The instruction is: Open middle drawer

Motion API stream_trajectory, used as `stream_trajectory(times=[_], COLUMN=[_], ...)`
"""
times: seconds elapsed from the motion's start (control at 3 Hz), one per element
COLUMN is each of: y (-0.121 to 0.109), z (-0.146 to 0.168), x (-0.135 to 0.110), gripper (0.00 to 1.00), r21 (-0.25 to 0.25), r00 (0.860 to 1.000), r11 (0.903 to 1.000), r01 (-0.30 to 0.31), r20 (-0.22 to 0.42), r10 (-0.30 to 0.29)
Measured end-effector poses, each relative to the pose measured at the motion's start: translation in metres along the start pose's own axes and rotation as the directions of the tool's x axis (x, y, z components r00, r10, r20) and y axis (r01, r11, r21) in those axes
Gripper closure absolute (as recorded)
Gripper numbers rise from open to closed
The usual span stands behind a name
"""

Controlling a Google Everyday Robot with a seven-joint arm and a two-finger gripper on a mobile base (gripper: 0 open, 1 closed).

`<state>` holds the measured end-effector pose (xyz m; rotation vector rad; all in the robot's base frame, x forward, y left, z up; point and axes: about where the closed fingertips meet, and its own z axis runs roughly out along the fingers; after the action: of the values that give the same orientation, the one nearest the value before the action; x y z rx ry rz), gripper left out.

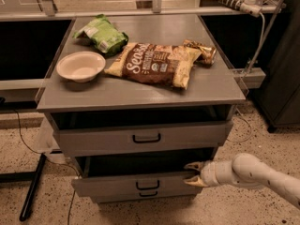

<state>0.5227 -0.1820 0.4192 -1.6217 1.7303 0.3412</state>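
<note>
The grey cabinet has three drawer fronts, each with a small black bar handle. The middle drawer is pulled partly out, with a dark gap above its front and its handle at the centre. My gripper is at the right end of that front, reaching in from the right on a white arm. Its fingers are spread, one fingertip above the front's top edge and the other lower against the front. They hold nothing.
The top drawer is slightly out; the bottom drawer handle shows just under the middle front. On the cabinet top lie a white bowl, a green bag and a brown chip bag. A black pole leans at the left.
</note>
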Motion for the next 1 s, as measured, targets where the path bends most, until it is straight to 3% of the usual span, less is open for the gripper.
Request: stream_trajectory(times=[0.33,0.67,1.0], y=[0.011,0.010,0.024], z=[-0.002,-0.005,-0.011], x=[-0.003,-0.005,0.001], gripper=[1.00,1.00,1.00], r21=[-0.020,-0.020,-0.030], r00=[1.000,1.000,1.000], r11=[0.9998,0.9998,0.9995], r01=[0.004,0.004,0.004], r20=[0.008,0.008,0.013], r10=[-0.004,-0.004,-0.004])
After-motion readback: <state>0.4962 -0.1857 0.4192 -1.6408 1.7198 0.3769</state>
